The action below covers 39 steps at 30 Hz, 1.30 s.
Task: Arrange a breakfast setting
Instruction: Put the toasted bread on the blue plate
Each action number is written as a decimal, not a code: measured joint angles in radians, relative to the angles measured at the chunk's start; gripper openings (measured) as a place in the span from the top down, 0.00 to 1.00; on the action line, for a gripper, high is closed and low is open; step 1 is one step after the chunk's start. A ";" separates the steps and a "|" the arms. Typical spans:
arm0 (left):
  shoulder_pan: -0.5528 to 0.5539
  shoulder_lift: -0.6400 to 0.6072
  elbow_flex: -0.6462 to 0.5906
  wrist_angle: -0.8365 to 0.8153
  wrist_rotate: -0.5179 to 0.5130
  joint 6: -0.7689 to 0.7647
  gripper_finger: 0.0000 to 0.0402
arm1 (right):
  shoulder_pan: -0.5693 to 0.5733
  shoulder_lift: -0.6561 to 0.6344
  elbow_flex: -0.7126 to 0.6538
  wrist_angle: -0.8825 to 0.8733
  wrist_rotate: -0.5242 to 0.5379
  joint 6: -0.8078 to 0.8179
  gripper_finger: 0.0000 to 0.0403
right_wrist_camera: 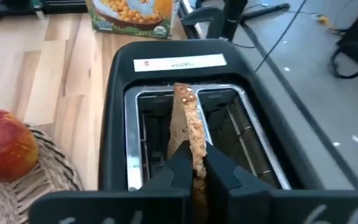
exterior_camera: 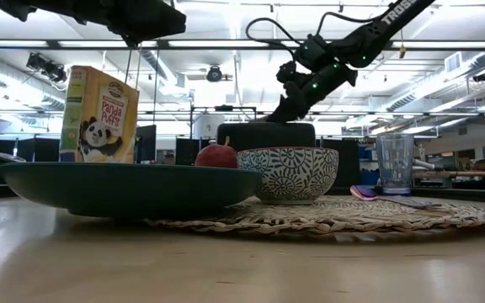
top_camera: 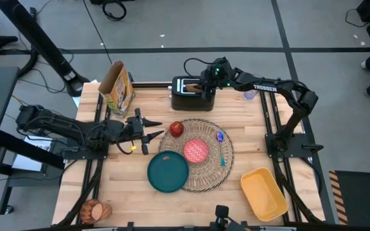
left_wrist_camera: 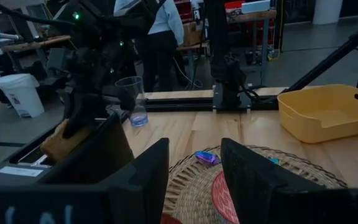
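Observation:
My right gripper (right_wrist_camera: 194,163) is over the black toaster (right_wrist_camera: 185,93) at the table's far edge, shut on a toast slice (right_wrist_camera: 187,121). My left gripper (top_camera: 151,129) is open and empty, high over the table left of the round straw placemat (top_camera: 205,176). A red apple (top_camera: 176,129), a small bowl with a red inside (top_camera: 196,150) and a blue spoon (top_camera: 221,147) rest on the mat. The teal plate (top_camera: 168,172) lies half on the mat's near left edge. No orange cup shows. My right gripper pinches the toast slice between its two fingers, one on each flat face, at the slice's upper edge (right_wrist_camera: 196,155). The fingers come from above, slanting down. The slice stands on edge over the toaster's slots (right_wrist_camera: 160,124). Whether its lower end is clear of them I cannot tell.
A cereal box (top_camera: 117,86) stands at the far left. A clear cup (top_camera: 250,94) stands right of the toaster. A yellow bin (top_camera: 264,192) sits at the near right and a wooden item (top_camera: 95,210) at the near left corner. A person (left_wrist_camera: 160,37) stands beyond the table.

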 joint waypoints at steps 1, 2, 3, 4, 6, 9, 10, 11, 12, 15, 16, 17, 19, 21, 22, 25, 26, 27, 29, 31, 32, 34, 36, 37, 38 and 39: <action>0.000 -0.006 0.000 -0.007 0.000 -0.001 0.61 | 0.004 -0.010 -0.001 -0.003 0.013 -0.002 0.95; -0.001 -0.014 0.000 -0.016 0.000 -0.003 0.61 | 0.012 -0.024 -0.001 -0.006 0.032 -0.010 0.95; -0.001 -0.024 0.000 -0.034 0.000 -0.013 0.61 | 0.022 -0.041 -0.001 -0.004 0.057 -0.026 0.95; -0.002 -0.037 0.000 -0.051 0.001 -0.019 0.61 | 0.031 -0.062 -0.001 -0.006 0.081 -0.042 0.96; -0.002 -0.065 0.000 -0.079 0.000 -0.019 0.61 | 0.052 -0.110 -0.001 -0.007 0.126 -0.061 0.96; -0.002 -0.103 0.000 -0.122 0.000 -0.018 0.61 | 0.086 -0.196 -0.001 -0.002 0.139 -0.065 0.96; -0.002 -0.115 0.000 -0.124 0.001 -0.012 0.61 | 0.100 -0.225 -0.001 -0.002 0.139 -0.056 0.96; -0.002 -0.126 0.000 -0.135 0.001 0.000 0.61 | 0.118 -0.253 -0.001 -0.002 0.139 -0.050 0.96; -0.002 -0.136 0.000 -0.141 0.000 0.007 0.61 | 0.138 -0.278 -0.001 -0.002 0.139 -0.048 0.96; -0.002 -0.162 0.000 -0.145 0.000 0.035 0.59 | 0.219 -0.339 -0.001 -0.001 0.137 -0.043 0.96; -0.002 -0.172 0.000 -0.149 -0.002 0.039 0.59 | 0.254 -0.354 -0.001 0.005 0.138 -0.037 0.96; -0.002 -0.182 0.000 -0.149 -0.002 0.041 0.58 | 0.288 -0.363 0.000 0.010 0.138 -0.027 0.96; -0.001 -0.204 0.000 -0.164 -0.003 0.043 0.58 | 0.364 -0.367 0.000 0.018 0.138 -0.009 0.96; -0.001 -0.222 0.000 -0.166 -0.003 0.061 0.58 | 0.447 -0.356 0.000 0.025 0.165 0.005 0.96; -0.001 -0.231 0.000 -0.167 -0.003 0.066 0.58 | 0.488 -0.348 0.000 0.030 0.191 0.006 0.96; -0.001 -0.258 0.000 -0.169 -0.005 0.062 0.58 | 0.614 -0.299 0.000 0.059 0.283 0.006 0.96; -0.002 -0.269 0.000 -0.176 -0.005 0.061 0.58 | 0.650 -0.276 0.000 0.068 0.308 0.007 0.96; -0.001 -0.279 0.000 -0.182 -0.005 0.061 0.58 | 0.689 -0.253 0.000 0.090 0.334 0.007 0.96; -0.001 -0.297 0.000 -0.202 -0.006 0.051 0.58 | 0.756 -0.203 -0.001 0.128 0.388 0.008 0.96; -0.001 -0.312 0.000 -0.226 -0.005 0.025 0.58 | 0.818 -0.147 -0.001 0.163 0.446 0.009 0.96; -0.001 -0.318 0.000 -0.240 -0.005 0.006 0.58 | 0.846 -0.117 -0.001 0.194 0.471 0.008 0.96; -0.001 -0.325 0.000 -0.271 -0.005 -0.023 0.58 | 0.897 -0.053 -0.001 0.237 0.509 0.004 0.96; -0.001 -0.325 0.000 -0.292 -0.004 -0.051 0.58 | 0.942 0.008 -0.001 0.293 0.544 -0.008 0.96; -0.003 -0.325 0.000 -0.305 -0.004 -0.063 0.58 | 0.961 0.039 -0.001 0.331 0.562 -0.022 0.96; -0.007 -0.324 0.000 -0.309 -0.003 -0.072 0.58 | 0.980 0.069 -0.001 0.355 0.585 -0.042 0.96; -0.013 -0.323 0.000 -0.312 -0.005 -0.076 0.58 | 0.995 0.104 -0.001 0.384 0.610 -0.060 0.96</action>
